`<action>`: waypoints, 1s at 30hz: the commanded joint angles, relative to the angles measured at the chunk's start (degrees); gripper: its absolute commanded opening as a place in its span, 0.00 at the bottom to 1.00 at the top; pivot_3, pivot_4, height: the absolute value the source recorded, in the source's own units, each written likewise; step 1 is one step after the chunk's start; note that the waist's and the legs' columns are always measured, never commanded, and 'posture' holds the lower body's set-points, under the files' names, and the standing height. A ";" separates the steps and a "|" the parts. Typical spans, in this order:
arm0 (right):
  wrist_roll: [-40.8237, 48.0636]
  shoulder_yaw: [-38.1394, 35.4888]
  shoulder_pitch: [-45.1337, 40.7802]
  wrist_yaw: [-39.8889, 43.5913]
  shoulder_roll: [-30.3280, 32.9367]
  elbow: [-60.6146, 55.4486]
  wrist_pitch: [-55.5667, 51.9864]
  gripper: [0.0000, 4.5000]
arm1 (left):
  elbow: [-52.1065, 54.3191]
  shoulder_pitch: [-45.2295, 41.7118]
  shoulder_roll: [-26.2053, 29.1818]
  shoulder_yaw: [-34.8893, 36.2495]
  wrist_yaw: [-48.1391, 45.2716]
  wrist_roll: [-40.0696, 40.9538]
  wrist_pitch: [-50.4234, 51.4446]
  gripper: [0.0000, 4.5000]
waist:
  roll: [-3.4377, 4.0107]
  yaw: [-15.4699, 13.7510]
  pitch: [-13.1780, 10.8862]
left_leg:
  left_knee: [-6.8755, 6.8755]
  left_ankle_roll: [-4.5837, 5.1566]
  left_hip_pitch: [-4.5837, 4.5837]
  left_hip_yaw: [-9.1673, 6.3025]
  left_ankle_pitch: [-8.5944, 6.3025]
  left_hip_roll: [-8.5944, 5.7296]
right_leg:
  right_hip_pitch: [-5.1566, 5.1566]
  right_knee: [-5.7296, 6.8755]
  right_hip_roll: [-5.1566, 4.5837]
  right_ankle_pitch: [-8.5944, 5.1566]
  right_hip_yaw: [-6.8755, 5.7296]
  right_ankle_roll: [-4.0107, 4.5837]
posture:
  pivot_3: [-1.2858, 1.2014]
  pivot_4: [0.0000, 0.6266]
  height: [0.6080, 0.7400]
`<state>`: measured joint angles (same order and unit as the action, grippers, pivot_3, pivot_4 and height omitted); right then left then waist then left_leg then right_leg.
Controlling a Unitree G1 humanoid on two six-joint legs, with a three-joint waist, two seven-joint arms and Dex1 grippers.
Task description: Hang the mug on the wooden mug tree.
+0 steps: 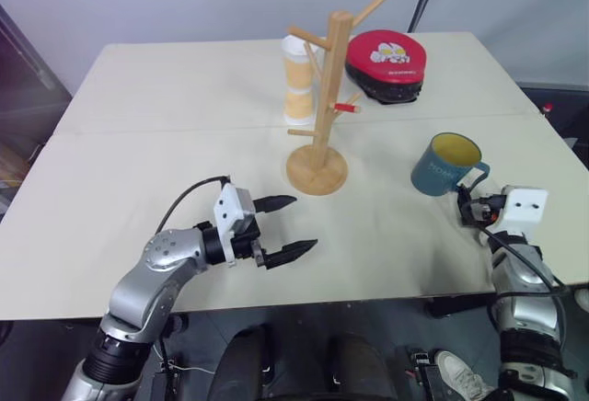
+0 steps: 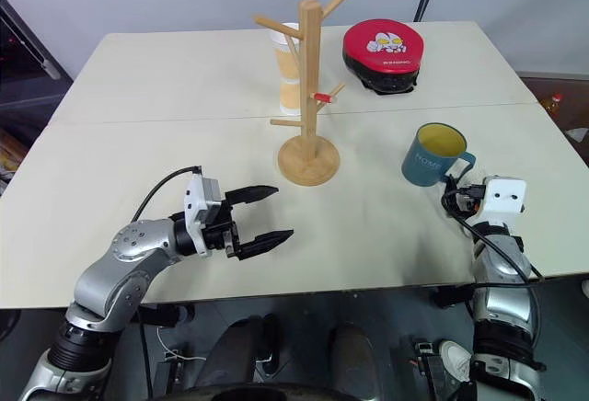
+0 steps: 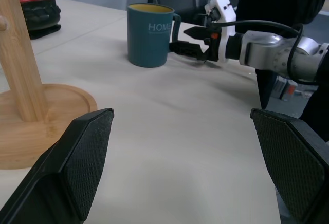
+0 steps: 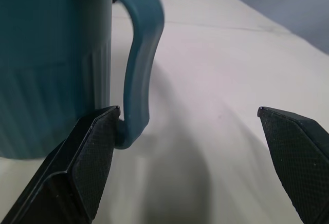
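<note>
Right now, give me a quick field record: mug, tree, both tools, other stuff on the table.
mug: upright on table, handle toward right tool
tree: upright mid-table, pegs bare
right tool: open, at mug handle, one finger beside handle's lower end
left tool: open, empty, over table in front of tree
cup stack: behind tree
red pad: far side of table

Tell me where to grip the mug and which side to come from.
Grip the loop handle of the mug. It sticks out toward the open right gripper, which is level just in front of it, so come in from the robot's side. The mug stands upright on the table, and holding the handle's outer curve likely leaves its loop free for a peg.
</note>
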<state>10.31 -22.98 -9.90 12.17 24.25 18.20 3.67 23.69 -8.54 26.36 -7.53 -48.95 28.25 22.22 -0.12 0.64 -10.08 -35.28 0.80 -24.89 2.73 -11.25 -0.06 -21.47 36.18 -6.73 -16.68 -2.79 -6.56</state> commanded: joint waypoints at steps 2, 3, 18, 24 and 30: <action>1.03 -0.45 -2.05 1.45 1.38 1.30 1.61 0.69 | 2.35 -0.02 0.24 0.68 -0.07 1.15 -0.24 1.00 | 0.00 0.00 0.00 | -0.01 0.00 0.00 0.00 0.00 0.00 | 0.00 0.01 0.01 0.00 0.00 -0.01 | 0.52 0.24 1.00; 1.28 -0.47 -2.34 1.92 1.37 1.69 1.84 0.55 | 2.26 -0.02 0.22 0.65 -0.08 1.07 -0.35 1.00 | 0.00 0.00 0.00 | -0.01 0.00 0.00 0.00 0.00 0.00 | 0.00 0.02 0.02 0.01 -0.01 -0.01 | 0.52 0.24 1.00; -4.34 7.96 3.87 10.60 4.53 -12.85 4.83 0.01 | 0.12 0.66 0.35 1.52 -0.34 0.14 -2.22 1.00 | 0.08 -0.02 -0.04 | -0.02 0.00 0.00 0.01 0.00 0.00 | -0.01 0.04 0.03 0.01 -0.01 -0.04 | 0.52 0.24 1.00; -9.76 15.44 9.14 18.95 12.58 -29.83 6.67 0.01 | -3.14 0.37 1.47 3.45 -1.31 -0.34 -4.13 1.00 | 0.05 -0.01 -0.05 | -0.02 0.01 0.05 0.00 -0.01 0.03 | 0.00 0.05 0.04 0.00 -0.01 -0.03 | 0.52 0.24 1.00; -10.07 16.87 0.31 20.78 15.28 -36.35 0.23 0.01 | -5.41 -2.13 2.15 4.93 -1.86 -0.19 -5.12 1.00 | 0.01 -0.17 -0.08 | -0.09 0.00 0.04 0.00 -0.01 0.02 | 0.01 0.04 -0.02 0.00 -0.01 -0.01 | 0.52 0.24 1.00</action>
<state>0.21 -5.51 -8.26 32.60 38.77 -15.52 4.90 17.27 -9.86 28.10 -3.96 -50.52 27.67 18.35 -0.11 0.46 -10.16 -35.37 0.80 -24.85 2.72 -11.26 -0.04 -21.45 36.22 -6.76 -16.69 -2.82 -6.58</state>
